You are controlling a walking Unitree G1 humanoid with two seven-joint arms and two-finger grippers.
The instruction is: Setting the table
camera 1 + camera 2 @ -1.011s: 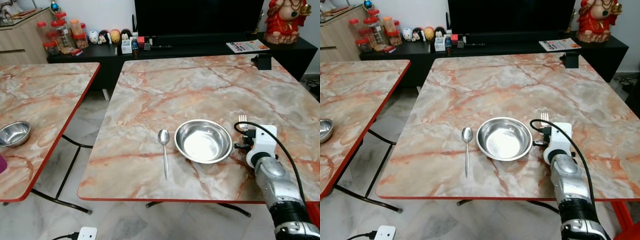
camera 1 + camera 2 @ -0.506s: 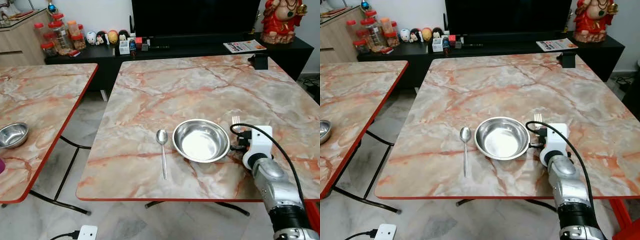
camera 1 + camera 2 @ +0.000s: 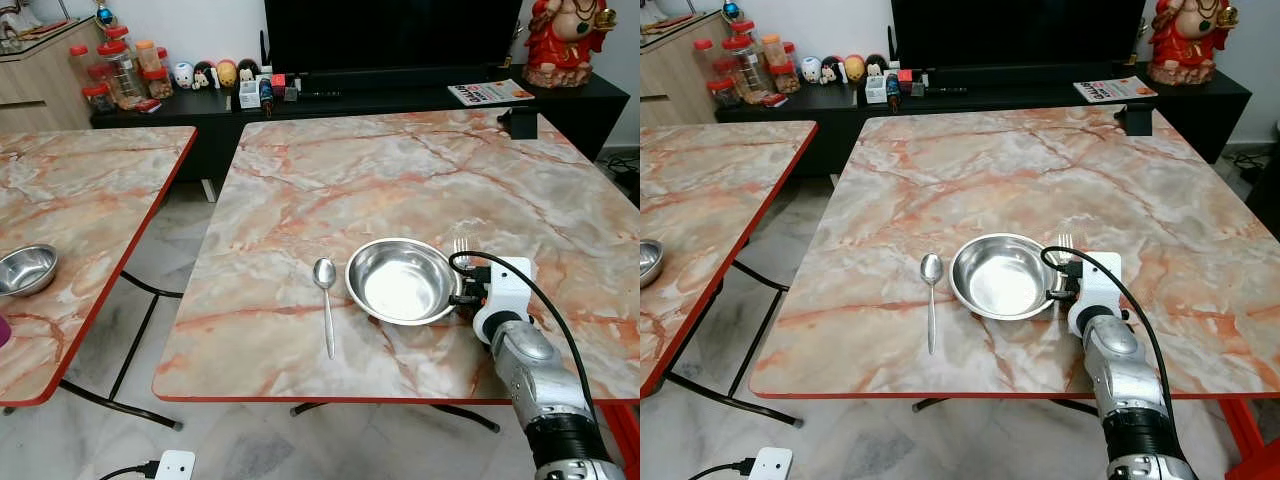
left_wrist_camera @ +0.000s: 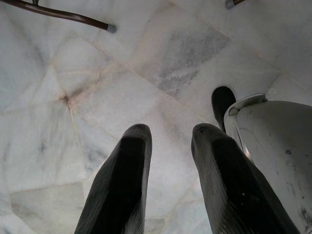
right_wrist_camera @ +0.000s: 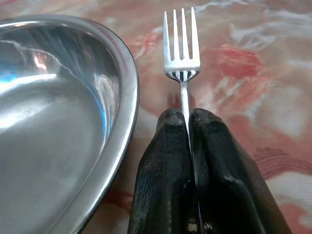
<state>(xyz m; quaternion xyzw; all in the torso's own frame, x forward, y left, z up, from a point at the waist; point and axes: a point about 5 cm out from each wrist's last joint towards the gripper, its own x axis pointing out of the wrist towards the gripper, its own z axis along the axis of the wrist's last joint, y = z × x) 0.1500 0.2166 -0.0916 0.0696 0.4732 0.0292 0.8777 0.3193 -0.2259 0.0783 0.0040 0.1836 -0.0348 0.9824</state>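
A steel bowl sits near the front edge of the marble table, with a spoon lying to its left. My right gripper is shut on a fork, holding it low over the table right beside the bowl's right rim; the tines point away from me. In the head views the white wrist hides the fingers. My left gripper hangs open over the floor, holding nothing.
A second marble table stands at the left with a small steel bowl on it. A black TV bench with jars, figurines and a magazine is behind. A small black object rests at the table's far right edge.
My right gripper has carried the fork leftward, from a gap away to right next to the bowl's rim. The camera has shifted slightly.
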